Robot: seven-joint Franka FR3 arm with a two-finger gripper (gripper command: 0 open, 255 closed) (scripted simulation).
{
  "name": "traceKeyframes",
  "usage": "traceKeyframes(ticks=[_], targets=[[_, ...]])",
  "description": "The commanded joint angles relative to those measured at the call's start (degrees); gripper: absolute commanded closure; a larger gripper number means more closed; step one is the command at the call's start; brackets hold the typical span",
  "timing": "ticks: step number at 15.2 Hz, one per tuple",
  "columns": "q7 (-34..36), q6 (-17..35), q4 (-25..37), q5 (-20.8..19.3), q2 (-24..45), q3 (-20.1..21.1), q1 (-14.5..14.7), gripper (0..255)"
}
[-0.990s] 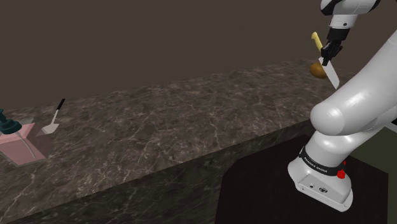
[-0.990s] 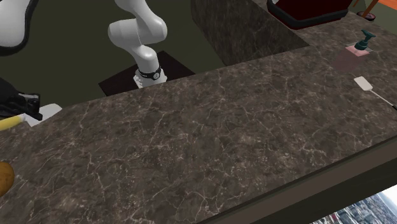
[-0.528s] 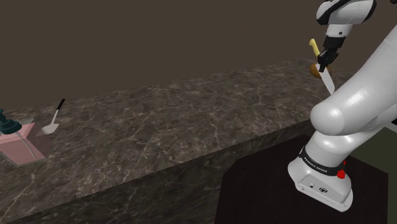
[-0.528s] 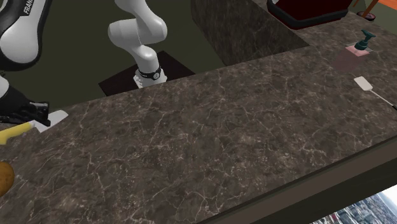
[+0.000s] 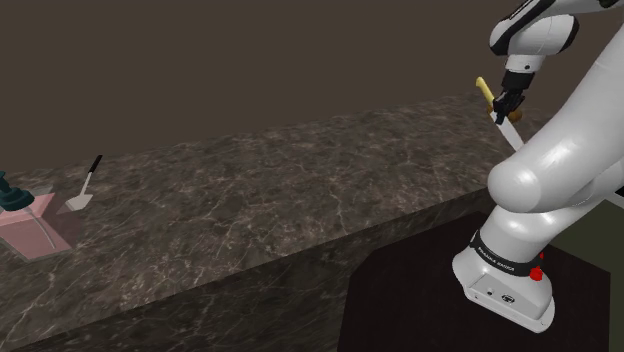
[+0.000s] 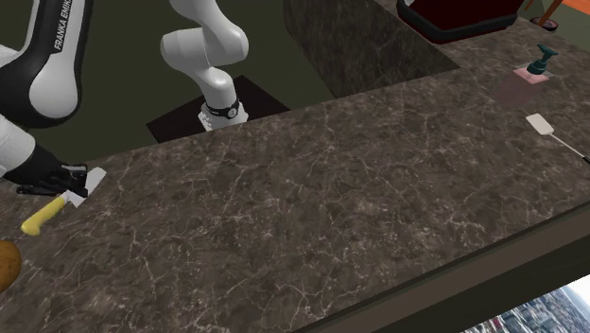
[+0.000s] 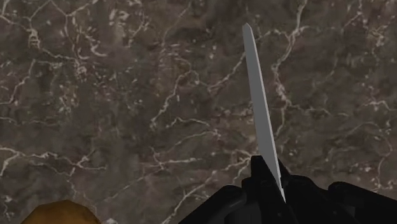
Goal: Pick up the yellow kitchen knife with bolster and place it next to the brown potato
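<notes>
The knife has a yellow handle and a pale grey blade. My gripper is shut on it where blade meets handle, just above the dark marbled counter. In the shoulder view the gripper holds the knife tilted, yellow handle up and blade pointing down. The brown potato lies on the counter a short way beyond the handle's end. In the wrist view the blade runs out from between my fingers, and the potato sits off to one side of them.
A white spatula and a pink board carrying a dark green object lie at the counter's far end. A dark red container stands on another counter behind. The arm's stand sits beside the counter's edge.
The gripper has carried the knife down towards the counter, leftwards in the shoulder view and rightwards in the second exterior view. The knife's handle now points towards the potato.
</notes>
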Motion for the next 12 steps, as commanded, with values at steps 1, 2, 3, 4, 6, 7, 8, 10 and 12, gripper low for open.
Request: traceKeyframes(ticks=[1,2,3,4,6,7,8,10,12], targets=[[-0.40,1.40,-0.86,0.53,0.93,-0.18,-0.10,255],[-0.62,2.18,-1.25,0.84,1.42,-0.22,-0.13,255],[-0.84,2.96,-1.62,1.18,1.92,-0.26,-0.15,255],[-1.08,3.73,-1.98,1.53,2.44,-0.30,-0.19,255],[-1.60,5.28,-2.67,2.29,3.52,-0.34,-0.26,255],[-1.87,6.04,-2.99,2.70,4.08,-0.34,-0.30,255],[-2.16,6.81,-3.30,3.12,4.66,-0.34,-0.35,255],[-2.28,7.14,-3.44,3.31,4.90,-0.33,-0.38,255],[-2.29,7.14,-3.43,3.31,4.91,-0.32,-0.39,255]])
